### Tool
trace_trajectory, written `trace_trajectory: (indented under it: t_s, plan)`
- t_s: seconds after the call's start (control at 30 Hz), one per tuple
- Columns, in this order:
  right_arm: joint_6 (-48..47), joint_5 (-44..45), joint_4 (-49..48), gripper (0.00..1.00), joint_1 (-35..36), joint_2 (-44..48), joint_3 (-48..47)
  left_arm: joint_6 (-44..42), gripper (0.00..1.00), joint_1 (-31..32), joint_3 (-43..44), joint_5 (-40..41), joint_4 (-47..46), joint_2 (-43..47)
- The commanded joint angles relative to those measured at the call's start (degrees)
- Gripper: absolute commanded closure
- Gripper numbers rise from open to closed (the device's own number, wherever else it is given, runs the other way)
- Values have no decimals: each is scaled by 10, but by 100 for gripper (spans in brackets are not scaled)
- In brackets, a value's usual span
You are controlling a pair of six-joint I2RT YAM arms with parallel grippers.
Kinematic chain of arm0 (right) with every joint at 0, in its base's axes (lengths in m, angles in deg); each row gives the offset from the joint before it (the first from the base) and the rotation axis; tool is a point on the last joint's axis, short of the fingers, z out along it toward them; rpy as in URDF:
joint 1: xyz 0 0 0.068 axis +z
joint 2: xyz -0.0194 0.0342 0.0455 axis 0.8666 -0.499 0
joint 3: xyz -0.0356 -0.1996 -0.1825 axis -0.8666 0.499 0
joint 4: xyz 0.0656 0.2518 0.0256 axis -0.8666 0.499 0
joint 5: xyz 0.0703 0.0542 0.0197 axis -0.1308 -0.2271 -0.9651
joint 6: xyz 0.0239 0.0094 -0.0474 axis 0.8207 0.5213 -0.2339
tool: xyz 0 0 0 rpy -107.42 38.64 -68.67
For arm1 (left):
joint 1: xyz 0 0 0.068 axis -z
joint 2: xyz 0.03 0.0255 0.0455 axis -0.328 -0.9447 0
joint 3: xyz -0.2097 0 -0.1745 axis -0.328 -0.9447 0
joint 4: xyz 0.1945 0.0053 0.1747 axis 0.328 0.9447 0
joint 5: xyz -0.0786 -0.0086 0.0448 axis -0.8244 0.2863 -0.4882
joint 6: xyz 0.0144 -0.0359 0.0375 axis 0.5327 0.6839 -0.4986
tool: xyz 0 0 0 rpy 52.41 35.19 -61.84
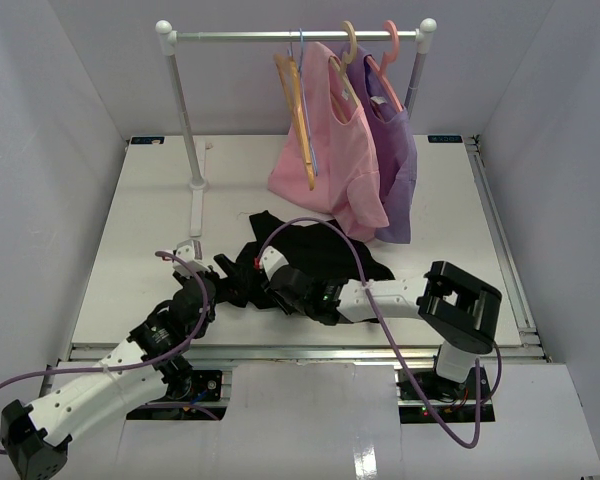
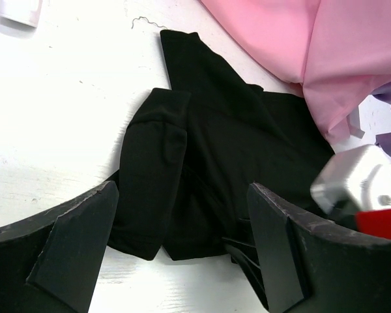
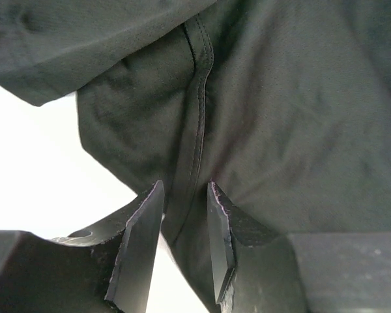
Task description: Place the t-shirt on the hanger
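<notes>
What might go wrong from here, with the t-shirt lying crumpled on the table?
1. The right gripper has only a thin seam fold of the t-shirt between its fingers; it may slip out.
2. The t-shirt is bunched, so its neck may be hard to find.
3. The hanger hangs close beside the tan hanger and pink garment; pulling it may snag them.

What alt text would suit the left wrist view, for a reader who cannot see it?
A crumpled black t-shirt lies on a white table, framed by the wide-open fingers of the left tool. A pink garment fills the upper right corner, and part of the right arm shows at the right edge.
</notes>
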Motion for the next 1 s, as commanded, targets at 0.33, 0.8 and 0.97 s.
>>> trace_trajectory:
  t_s: [0.33,0.8,0.97]
  plan:
    - [19,81,35,91,0,57,-40,-8,10,-1,-9,7,0,-2]
    - [19,83,44,92,-6,79,-34,-42,16,-1,-6,-35,-42,-57]
    - [39,63,109,92,-28,130,-66,-121,18,-1,-16,-111,-121,-59]
